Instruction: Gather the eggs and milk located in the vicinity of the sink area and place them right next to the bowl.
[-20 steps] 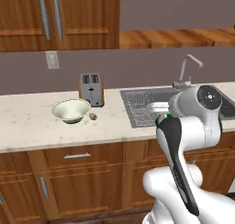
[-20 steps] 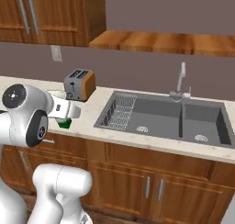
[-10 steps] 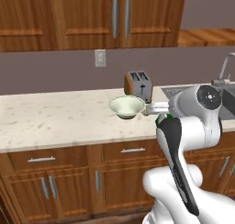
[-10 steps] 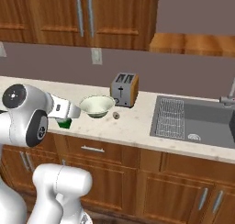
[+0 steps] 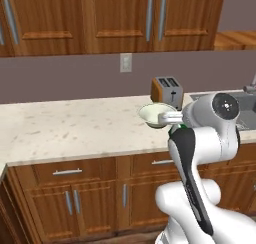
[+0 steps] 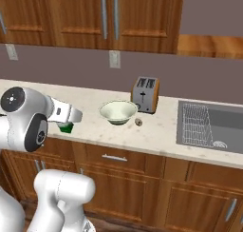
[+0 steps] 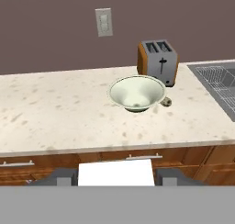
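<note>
My gripper [image 7: 115,175] is shut on the milk [image 7: 115,171], whose white top sits between the two fingertips. From the right base the milk's green band [image 6: 66,127] peeks out under the hand [image 6: 64,114], which hangs in front of the counter edge, left of the bowl. The pale cream-green bowl [image 7: 137,92] [image 6: 118,111] [image 5: 156,113] stands on the counter ahead of the hand. A small brown egg [image 7: 166,102] [image 6: 138,122] lies on the counter just to the bowl's right. The sink [image 6: 209,126] [image 7: 215,78] lies at the right.
A silver and orange toaster [image 7: 158,61] [image 6: 145,94] [image 5: 167,92] stands behind the bowl against the wall, to the right of a wall outlet [image 7: 103,22]. A wire rack [image 6: 194,117] lines the sink's near basin. Speckled counter [image 7: 55,113] stretches left of the bowl. Wooden cabinets hang above and stand below.
The whole picture has shifted right as the base drove left: the sink slid to the right edge, and the bowl now lies ahead of the hand. The gripper kept its hold on the milk.
</note>
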